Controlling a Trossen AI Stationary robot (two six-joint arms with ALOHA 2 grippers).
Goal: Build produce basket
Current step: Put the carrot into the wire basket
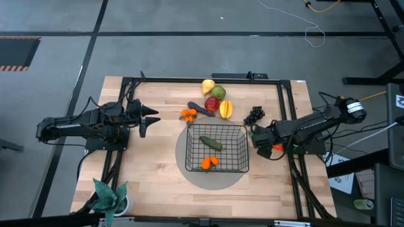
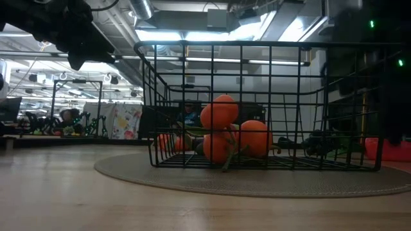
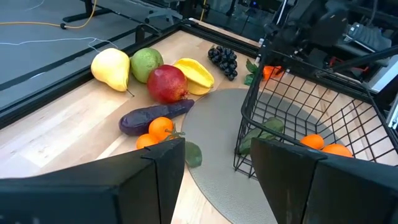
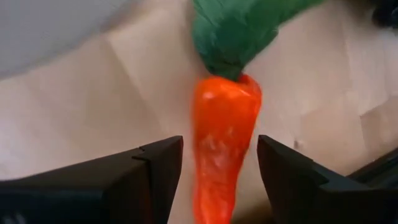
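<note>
Your basket sits on a round grey mat near the middle of the worktop. Inside it you have a green cucumber and three small oranges toward the near wall; from table height those oranges show through the wire grid.

The rest of the produce lies on the worktop beyond the basket's far side. A yellow pear, a green apple, a red apple and a yellow ridged fruit are bunched close together. A purple eggplant lies just beside them, with three more small oranges at its end. The dark grapes sit apart, off the basket's far right corner.

Your right pincer is low at the basket's right side, its fingers apart with a carrot lying between them; the fingers do not visibly press on it, so you cannot call it gripped. The carrot is on the worktop outside the basket.

Your left pincer hovers left of the basket, fingers spread, holding nothing.

A potted plant stands at the near left corner.
</note>
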